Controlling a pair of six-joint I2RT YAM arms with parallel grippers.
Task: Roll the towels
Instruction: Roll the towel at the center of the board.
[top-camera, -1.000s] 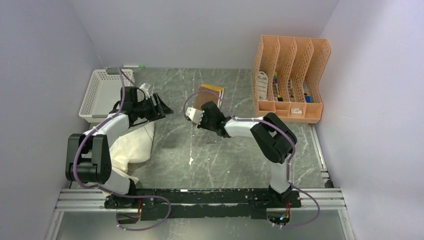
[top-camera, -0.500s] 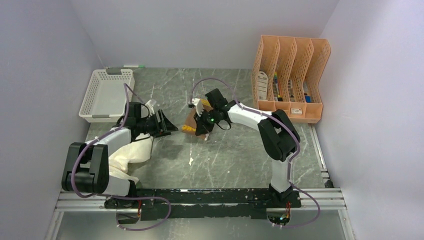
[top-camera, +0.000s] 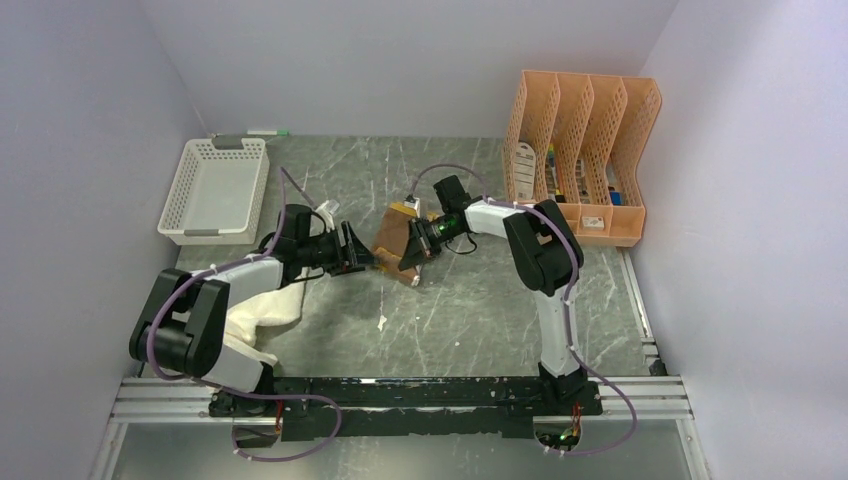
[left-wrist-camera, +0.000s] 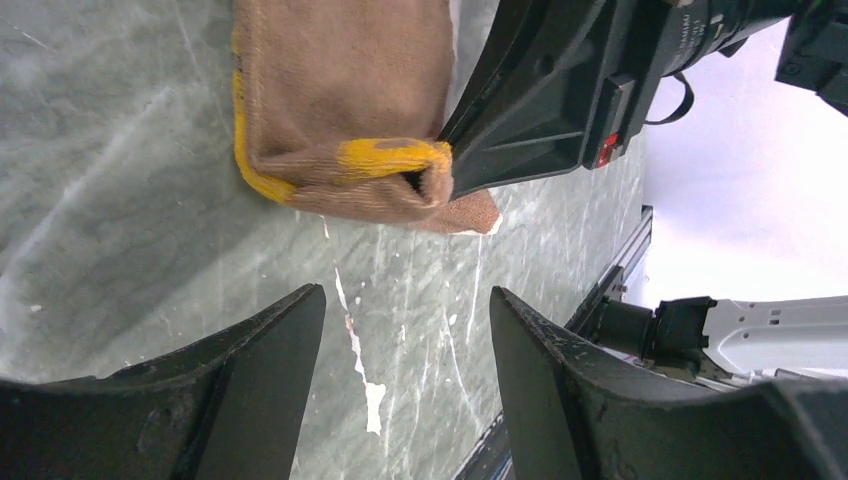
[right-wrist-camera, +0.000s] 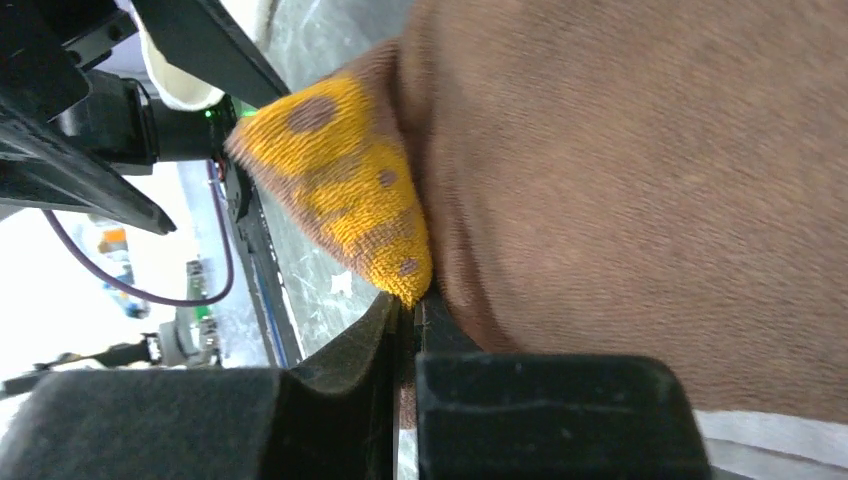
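In the last second the right gripper (top-camera: 413, 247) has shut on a corner of the brown towel (top-camera: 390, 238) and drawn it from the back of the table (top-camera: 460, 310) toward the middle. Its wrist view shows the fingers pinched together on a yellow-spotted corner, with brown cloth bunched above. The towel now sits doubled over near the table's centre, one end held by that grip and the rest seemingly trailing onto the marble. Meanwhile the left gripper (top-camera: 358, 258) has swung in from beside the basket (top-camera: 213, 190) and hovers just beside the towel's left edge, jaws apart and holding nothing. Its own camera looks straight at the folded end, which lies beyond the fingertips, not between them. I read this as the set-up for the first roll: the cloth has been brought where both arms can reach it, but no rolling has begun. The white towel (top-camera: 270, 305) lies crumpled at the near left, partly under the left arm, not yet rolled. There is open marble on the near side of the brown towel — the tight spot is between the two grippers, which stand close together. The rack (top-camera: 575, 130) at the right back and the basket at the left back are well apart from the work.
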